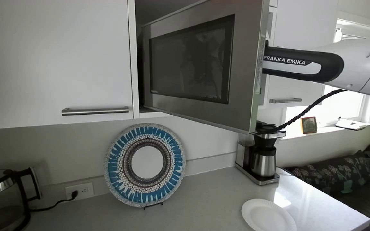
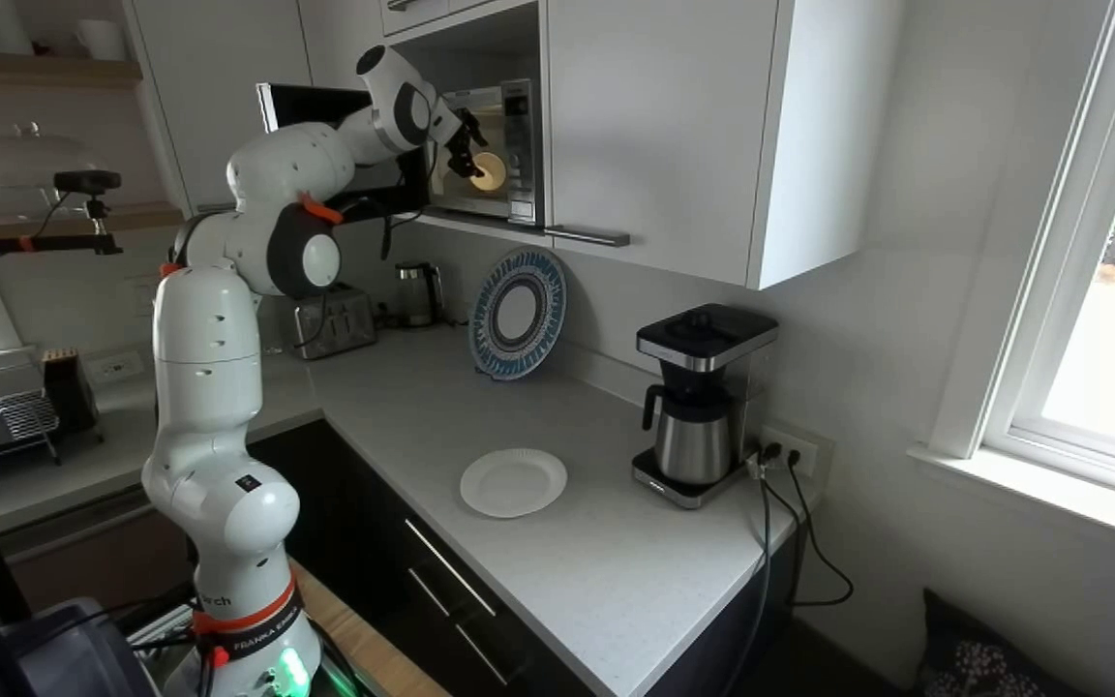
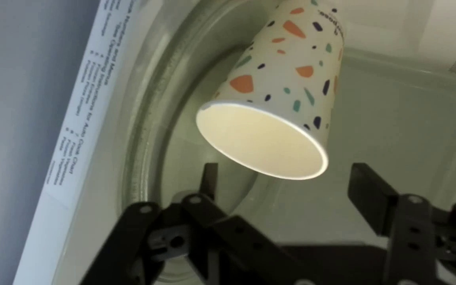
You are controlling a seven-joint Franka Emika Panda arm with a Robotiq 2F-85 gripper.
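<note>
White paper cup with orange, green and navy flecks [image 3: 287, 61] is inside the open silver microwave [image 2: 519, 145], just beyond the black two-finger gripper [image 3: 285, 180]. Mouth faces it, long axis runs away, base skewed right in wrist view. Jaws spread wide, holding nothing.

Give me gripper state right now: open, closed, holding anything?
Gripper: open, holding nothing; the patterned cup is just ahead of it, not gripped.
</note>
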